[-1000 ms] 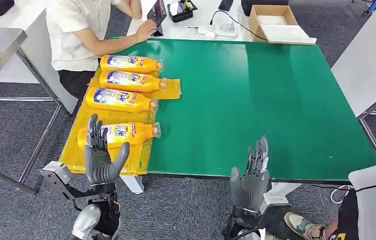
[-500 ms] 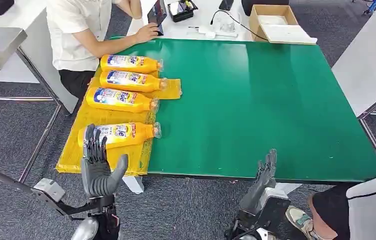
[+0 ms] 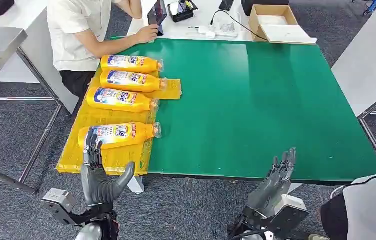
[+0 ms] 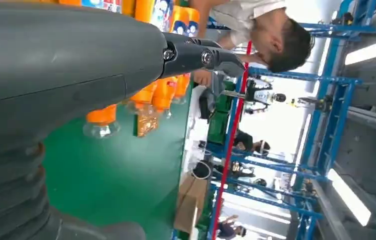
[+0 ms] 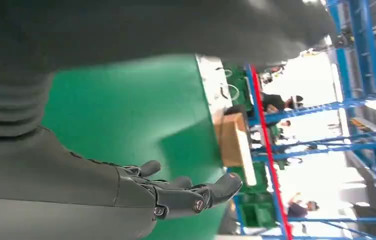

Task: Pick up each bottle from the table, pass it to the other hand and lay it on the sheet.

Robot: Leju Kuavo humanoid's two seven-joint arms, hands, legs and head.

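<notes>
Bottles (image 3: 123, 79) lie four in a row on the yellow sheet (image 3: 91, 117), left hand (image 3: 97, 172) and right hand (image 3: 274, 182) both empty, fingers spread

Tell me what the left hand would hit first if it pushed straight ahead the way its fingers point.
Probably the nearest bottle on the yellow sheet: the left hand points up toward it. Depth is unclear, so it might pass above.

Nearest bottle (image 3: 118, 134): base end partly hidden behind left hand (image 3: 98, 172). Seated person (image 3: 83, 35): cut off by top edge. Bottle labels: print too small to read.
</notes>
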